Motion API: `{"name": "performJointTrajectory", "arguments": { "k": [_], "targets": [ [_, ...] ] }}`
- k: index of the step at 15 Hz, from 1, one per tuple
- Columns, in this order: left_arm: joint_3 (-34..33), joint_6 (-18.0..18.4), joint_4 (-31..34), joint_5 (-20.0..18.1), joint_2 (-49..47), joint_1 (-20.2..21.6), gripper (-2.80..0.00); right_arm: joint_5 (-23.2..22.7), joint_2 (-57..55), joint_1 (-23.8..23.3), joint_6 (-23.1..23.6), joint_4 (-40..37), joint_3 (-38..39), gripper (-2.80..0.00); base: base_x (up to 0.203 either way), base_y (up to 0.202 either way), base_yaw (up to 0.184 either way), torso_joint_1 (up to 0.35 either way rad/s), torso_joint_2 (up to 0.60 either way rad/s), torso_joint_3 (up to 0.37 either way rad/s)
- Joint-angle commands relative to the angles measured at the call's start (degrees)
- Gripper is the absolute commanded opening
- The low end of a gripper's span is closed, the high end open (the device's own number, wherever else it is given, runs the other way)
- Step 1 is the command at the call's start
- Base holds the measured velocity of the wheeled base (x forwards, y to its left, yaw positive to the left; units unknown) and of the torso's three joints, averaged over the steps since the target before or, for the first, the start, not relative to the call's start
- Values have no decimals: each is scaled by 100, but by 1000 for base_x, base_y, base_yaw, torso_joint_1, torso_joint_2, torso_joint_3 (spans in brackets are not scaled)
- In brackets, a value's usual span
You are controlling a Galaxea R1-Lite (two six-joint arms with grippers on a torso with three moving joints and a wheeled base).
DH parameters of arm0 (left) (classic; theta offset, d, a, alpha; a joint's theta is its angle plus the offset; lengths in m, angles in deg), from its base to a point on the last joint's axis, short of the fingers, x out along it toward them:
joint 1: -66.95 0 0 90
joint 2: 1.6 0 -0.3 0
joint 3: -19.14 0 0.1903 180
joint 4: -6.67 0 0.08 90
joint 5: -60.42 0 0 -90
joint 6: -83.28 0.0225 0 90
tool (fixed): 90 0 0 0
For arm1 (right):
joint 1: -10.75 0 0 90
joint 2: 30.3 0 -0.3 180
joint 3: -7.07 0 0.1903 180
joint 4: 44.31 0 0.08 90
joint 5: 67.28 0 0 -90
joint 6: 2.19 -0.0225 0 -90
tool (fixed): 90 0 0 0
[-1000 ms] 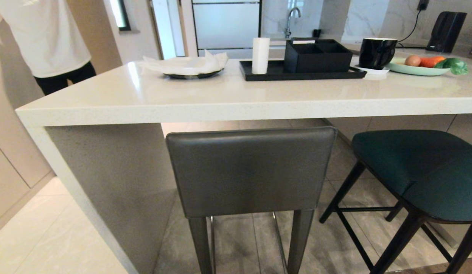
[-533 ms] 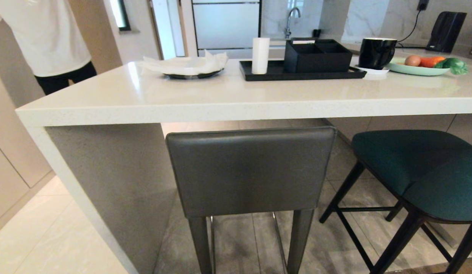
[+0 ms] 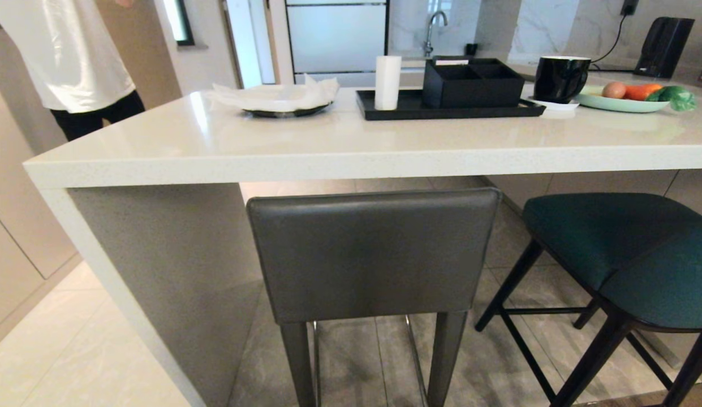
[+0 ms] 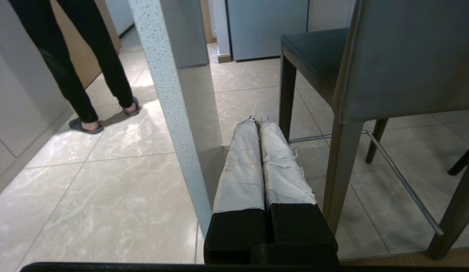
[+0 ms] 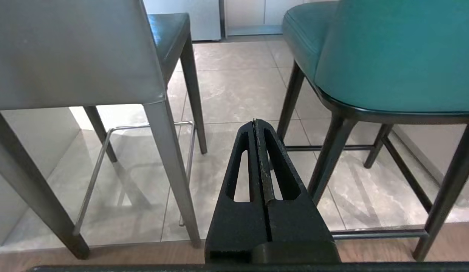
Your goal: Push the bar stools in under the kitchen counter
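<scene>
Risk: both stools stand out from the kitchen counter; left gripper and right gripper, pressed together and empty, could tip the grey stool or teal stool if pushing high.

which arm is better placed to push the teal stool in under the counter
Right, probably. The right gripper, fingers shut and empty, hangs low between both stools with the teal stool close beside it. The left gripper sits by the counter's end leg, beyond the grey stool.
</scene>
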Motion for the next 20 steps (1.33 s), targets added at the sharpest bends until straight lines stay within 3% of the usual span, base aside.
{"name": "performJointTrajectory", "arguments": {
  "k": [1,14,20],
  "targets": [
    [-229,42,-14,15,-14,-2,-280,150,-6,-4,93,-204,42,-280,0,0,0,0,0,0],
    [-229,-88,-14,24,-14,7,-280,146,-7,3,22,-152,38,-280,0,0,0,0,0,0],
    [-229,-97,-14,24,-14,7,-280,149,-7,3,13,-152,38,-280,1,-170,-1,4,4,2]
  ]
}}
